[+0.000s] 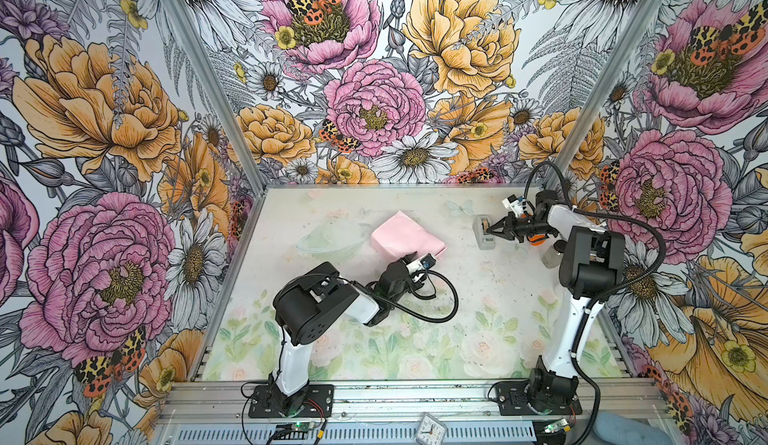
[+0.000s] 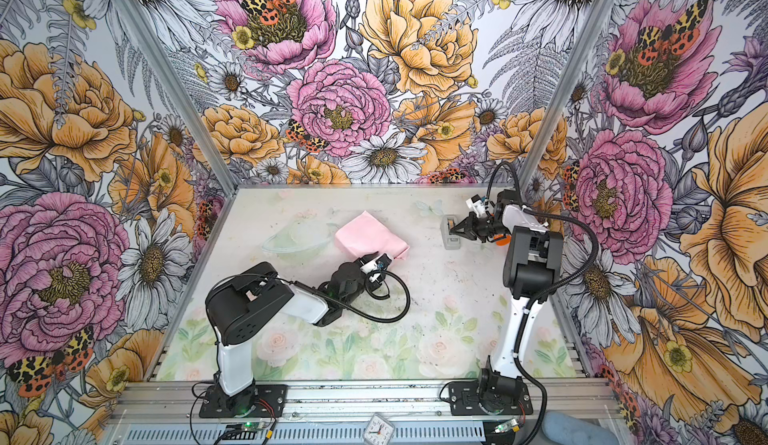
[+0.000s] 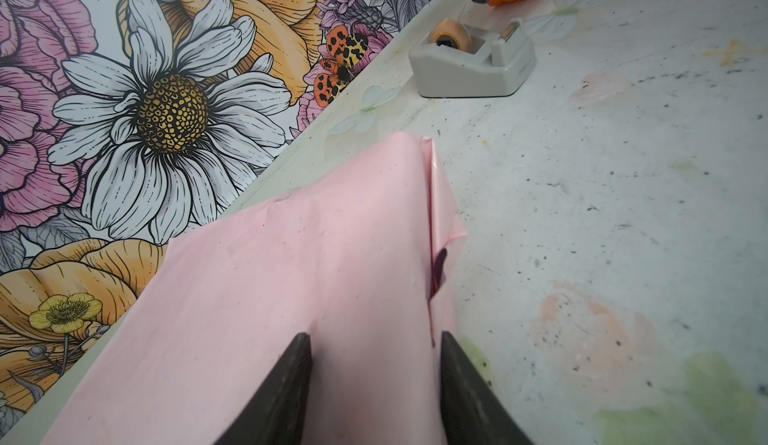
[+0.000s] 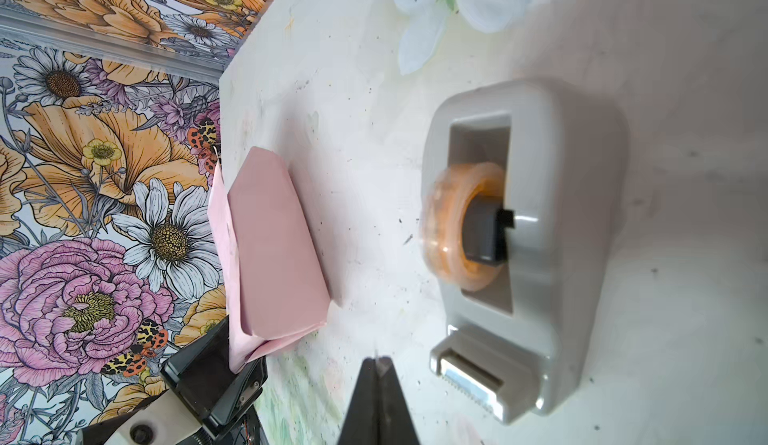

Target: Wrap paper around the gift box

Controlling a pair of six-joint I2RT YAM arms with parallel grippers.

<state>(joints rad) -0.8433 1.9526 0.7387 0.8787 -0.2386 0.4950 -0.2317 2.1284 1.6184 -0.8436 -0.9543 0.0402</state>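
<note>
The paper (image 1: 405, 235), pink side out, is folded into a lumpy parcel a little behind the middle of the table (image 1: 457, 297), well apart from the walls. The gift box is hidden inside it; only a dark sliver (image 3: 439, 264) shows in a gap along the seam in the left wrist view, and what it is cannot be told. The left gripper (image 1: 409, 258) is at the near end of the parcel. Its jaws stand about half apart, and the left wrist view shows the two black fingers (image 3: 291, 380) with the papered end clamped between them. A loose flap of paper lies along the seam beside the fingers. The right gripper (image 1: 490, 230) is far over at the back right, its jaws fully closed with the tips together. The tips hang just over the grey tape dispenser (image 1: 482, 237), close to its cutter end. The tips look bare in the right wrist view, though a thin strip of tape would be hard to see. The dispenser stands flat on the table with its amber roll in place.
</note>
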